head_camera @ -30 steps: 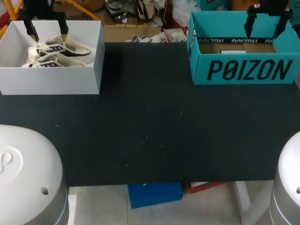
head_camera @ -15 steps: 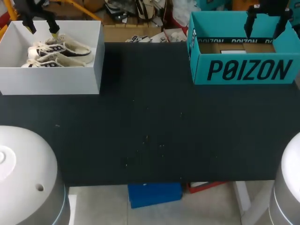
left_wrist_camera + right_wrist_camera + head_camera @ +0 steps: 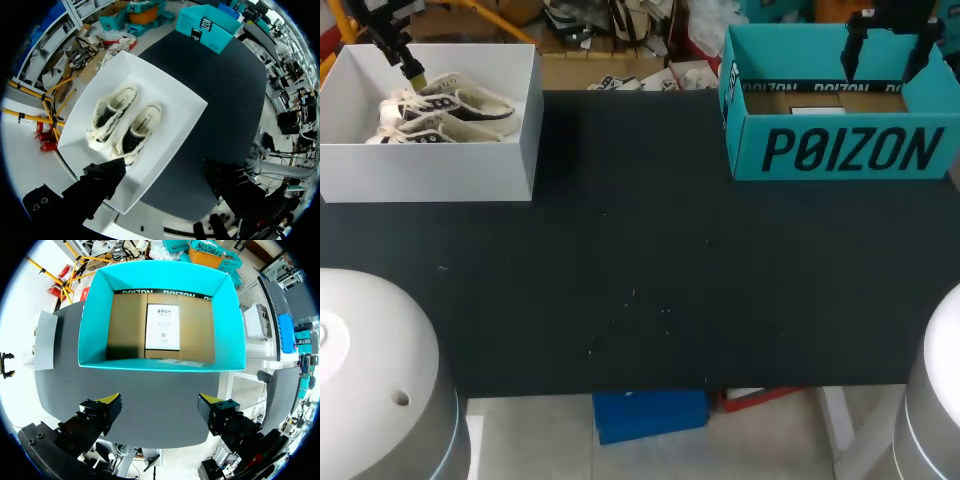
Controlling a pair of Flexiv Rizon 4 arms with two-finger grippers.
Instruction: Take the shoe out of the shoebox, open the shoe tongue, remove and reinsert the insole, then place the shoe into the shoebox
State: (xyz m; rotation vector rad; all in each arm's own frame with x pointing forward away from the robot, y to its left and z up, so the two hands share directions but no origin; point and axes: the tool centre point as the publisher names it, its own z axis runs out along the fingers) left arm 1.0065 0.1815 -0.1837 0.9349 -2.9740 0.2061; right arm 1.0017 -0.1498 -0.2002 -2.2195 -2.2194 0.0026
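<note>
Black tabletop (image 3: pixel 640 260) spreads across our workspace, with one box at each far corner. At our far left sits the white box (image 3: pixel 430 170), open on top. In it lie two cream shoes (image 3: pixel 445 110) side by side, openings upward, with dark insides and loose laces, filling much of the box's floor. Our left gripper (image 3: pixel 412 72) hangs over the far left part of this box, above the shoes, and we cannot tell from the head view whether it touches them. From the left wrist we look down past that gripper (image 3: pixel 164 167): its fingers stand wide apart and hold nothing. The white box (image 3: pixel 180 107) lies under and ahead of them, and the shoes (image 3: pixel 142 127) lie ahead of the fingers, apart from both. At our far right stands the teal box (image 3: pixel 840 150), also open on top, with a brown cardboard floor and a white card (image 3: pixel 817 110) lying on it. Our right gripper (image 3: pixel 882 58) hangs over this box, its fingers spread and empty. From the right wrist, that gripper (image 3: pixel 160 400) shows both yellow tips well apart with nothing between them. The teal box (image 3: pixel 95 315) lies ahead of them, and the card (image 3: pixel 162 327) lies flat in the middle of its floor.
</note>
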